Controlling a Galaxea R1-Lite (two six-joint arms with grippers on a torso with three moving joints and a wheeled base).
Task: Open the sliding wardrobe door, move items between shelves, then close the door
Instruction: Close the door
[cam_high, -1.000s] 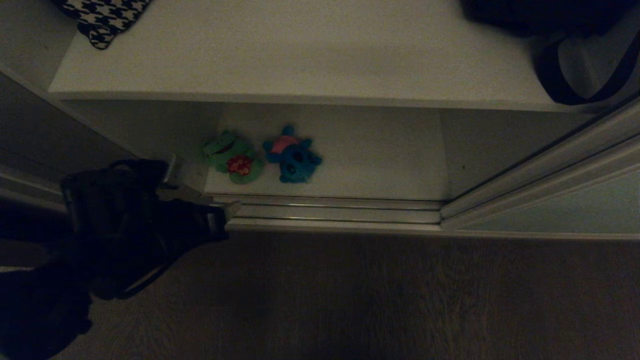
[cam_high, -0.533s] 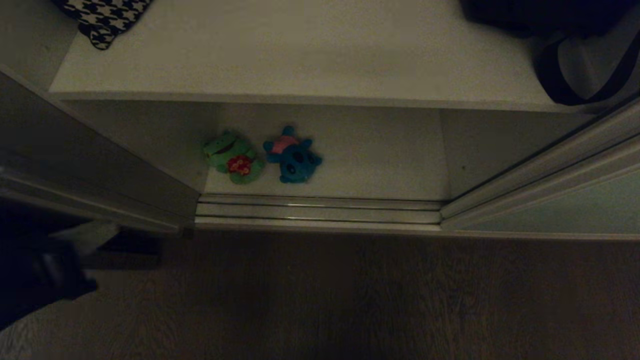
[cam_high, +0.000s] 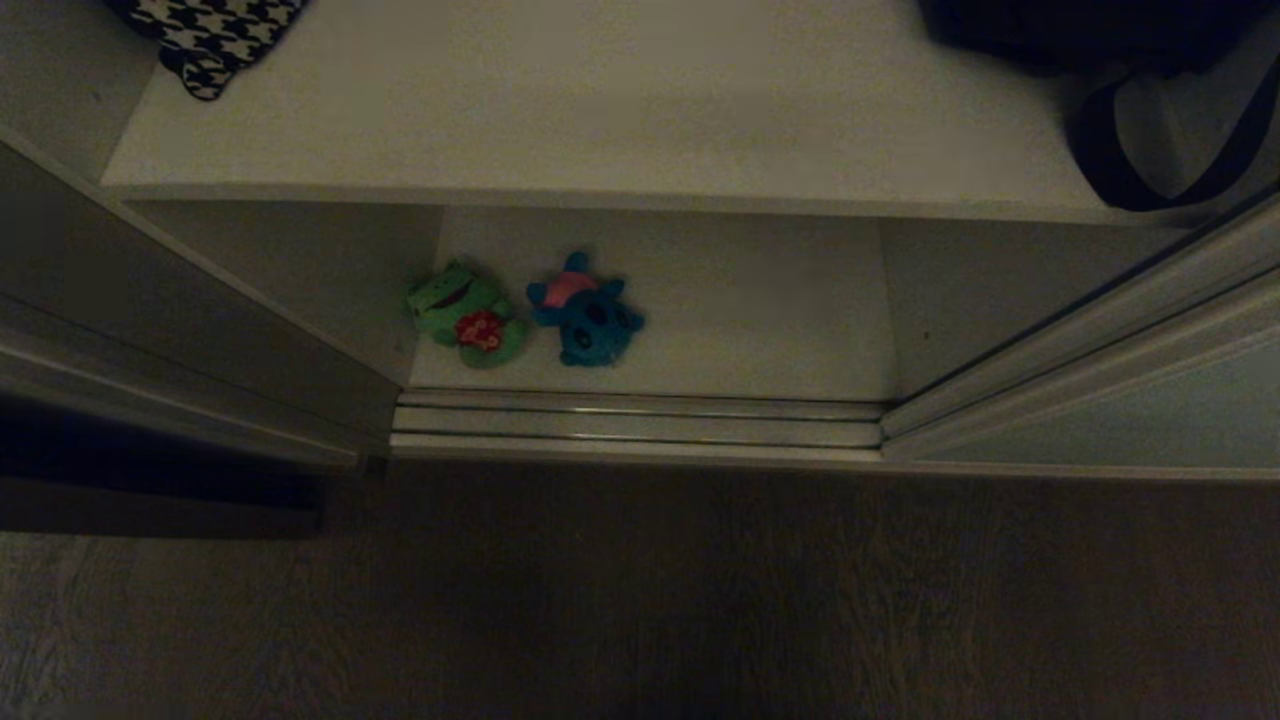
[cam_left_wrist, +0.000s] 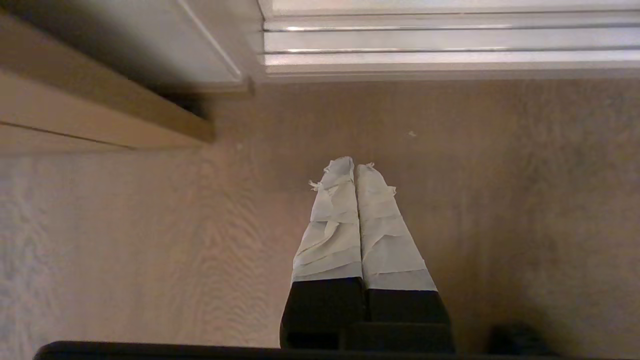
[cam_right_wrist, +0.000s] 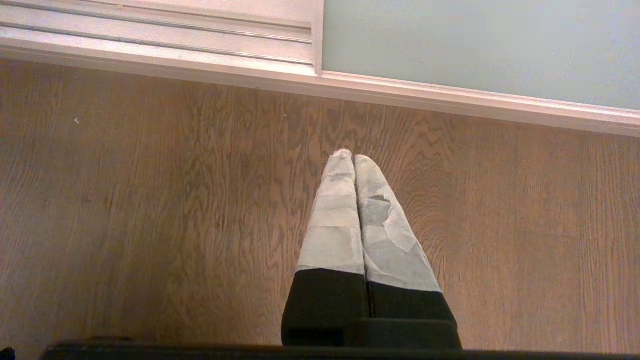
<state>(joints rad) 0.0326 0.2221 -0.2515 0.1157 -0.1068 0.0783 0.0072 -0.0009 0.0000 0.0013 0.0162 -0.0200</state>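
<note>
My left hand (cam_left_wrist: 356, 172): pressed shut, empty, over floor (cam_left_wrist: 150, 240). Green plush (cam_high: 467, 315), blue plush (cam_high: 587, 310): lower shelf (cam_high: 760, 320), door (cam_high: 1140, 410) open for access.

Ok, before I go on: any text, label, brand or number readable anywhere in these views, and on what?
None: no view shows readable text.
Green plush toy: red spot only, no lettering.
Blue plush toy: pink patch, no lettering.
Houndstooth cushion: pattern only.
Black bag: too dark to tell.
Left gripper and right gripper: plain tape wrap, unmarked.
</note>
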